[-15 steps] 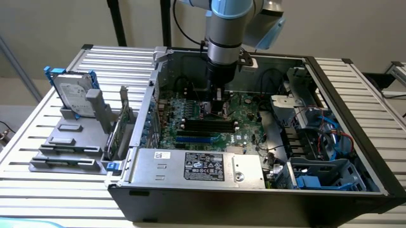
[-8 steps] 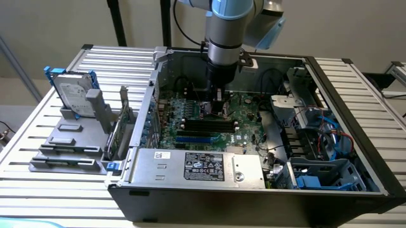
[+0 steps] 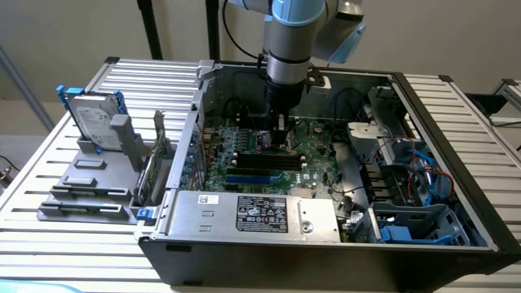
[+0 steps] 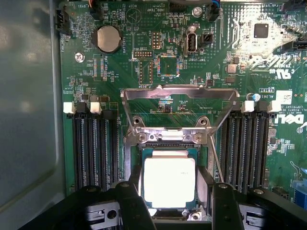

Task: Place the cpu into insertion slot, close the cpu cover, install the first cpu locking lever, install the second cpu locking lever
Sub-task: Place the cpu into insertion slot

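Note:
The cpu [image 4: 169,181] shows its silvery face and lies level over the insertion slot [image 4: 168,143], a square socket amid the green motherboard [image 4: 120,72]. My gripper [image 4: 170,201] is shut on the cpu, one black finger [image 4: 132,201] against each of two opposite edges. The cpu cover [image 4: 180,91], a thin silvery frame with a window, is flipped open and stands tilted up beyond the socket. A thin locking lever [image 4: 217,160] stands loose beside the socket. In the exterior view my gripper [image 3: 281,141] reaches straight down inside the computer case [image 3: 456,183].
Long black memory slots [image 4: 93,146] flank the socket on both sides. A grey labelled power supply [image 3: 256,213] sits at the case's near edge, blue cables [image 3: 423,177] to the exterior view's right. A hard drive [image 3: 91,122] and grey brackets [image 3: 85,183] rest outside the case.

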